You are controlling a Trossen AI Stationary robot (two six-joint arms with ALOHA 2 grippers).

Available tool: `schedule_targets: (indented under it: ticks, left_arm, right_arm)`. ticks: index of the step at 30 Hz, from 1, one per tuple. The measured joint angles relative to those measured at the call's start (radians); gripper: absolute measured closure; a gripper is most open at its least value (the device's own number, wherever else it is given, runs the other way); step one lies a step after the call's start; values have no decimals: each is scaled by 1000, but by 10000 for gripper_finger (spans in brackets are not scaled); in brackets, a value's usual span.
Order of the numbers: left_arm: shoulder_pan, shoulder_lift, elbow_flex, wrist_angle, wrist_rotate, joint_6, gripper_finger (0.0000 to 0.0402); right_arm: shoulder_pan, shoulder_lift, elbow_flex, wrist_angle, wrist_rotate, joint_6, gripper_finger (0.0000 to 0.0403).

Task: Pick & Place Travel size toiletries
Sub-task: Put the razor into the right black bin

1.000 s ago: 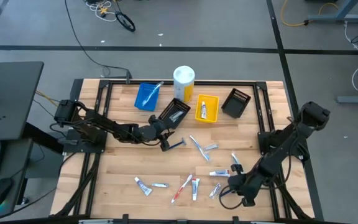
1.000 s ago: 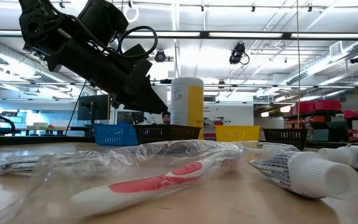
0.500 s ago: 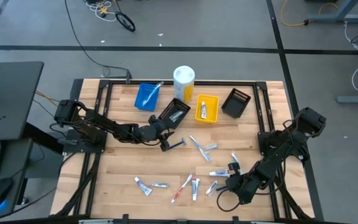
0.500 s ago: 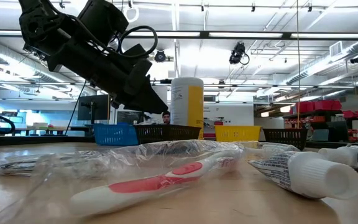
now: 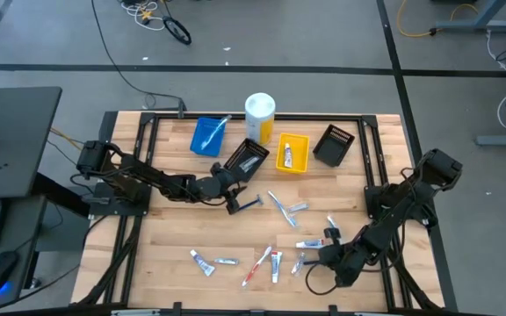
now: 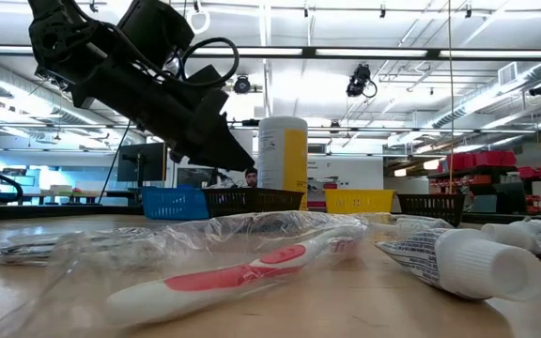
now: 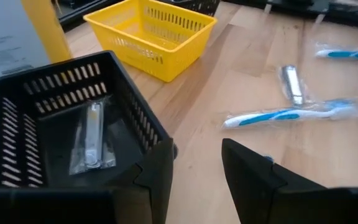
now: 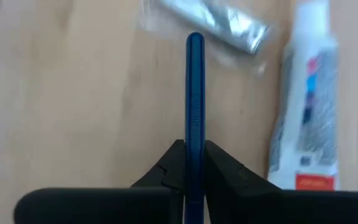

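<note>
Right gripper [image 8: 194,165] sits low at the near right of the table, clamped on a thin blue razor [image 8: 195,93] whose long axis runs straight out ahead between the fingers. A white tube [image 8: 306,93] lies just beside it, parallel. Only the wrist view shows this grip. Farther off, left gripper [image 7: 197,162] hangs with fingers apart beside the black bin [image 7: 48,112], which holds one wrapped item.

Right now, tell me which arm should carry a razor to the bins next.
The right. Its gripper is already shut on a blue razor handle low over the table's front. The left gripper is open and empty beside the black bin.
</note>
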Motion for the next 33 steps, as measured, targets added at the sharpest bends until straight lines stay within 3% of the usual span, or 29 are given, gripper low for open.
schedule_targets:
  ticks: [5, 9, 12, 16, 19, 21, 24, 28, 33]
  left_arm:
    - [0, 0, 0, -4, 55, -21, 255]
    - [0, 0, 0, -5, 56, 33, 255]
    - [0, 0, 0, -1, 51, 79, 255]
    - [0, 0, 0, 0, 48, 124, 255]
    - [0, 0, 0, 29, 48, 125, 255]
    - [0, 0, 0, 57, 48, 125, 255]
    - [0, 0, 0, 94, 48, 125, 255]
    - [1, 0, 0, 107, 48, 136, 255]
    - [3, 0, 0, 108, 48, 180, 255]
  right_arm:
    - [-60, -104, 46, -38, 23, -51, 367]
    - [-116, -225, 71, -127, 127, -115, 367]
    - [-156, -322, 72, -234, 309, -194, 367]
    - [-243, -417, 72, -397, 630, -231, 367]
    - [-342, -460, 68, -528, 843, -121, 360]
    - [-429, -477, 65, -618, 913, -14, 357]
    - [-577, -493, 53, -720, 918, 134, 355]
    - [-783, -497, -1, -670, 898, 300, 353]
    - [-1000, -491, -100, -472, 713, 277, 352]
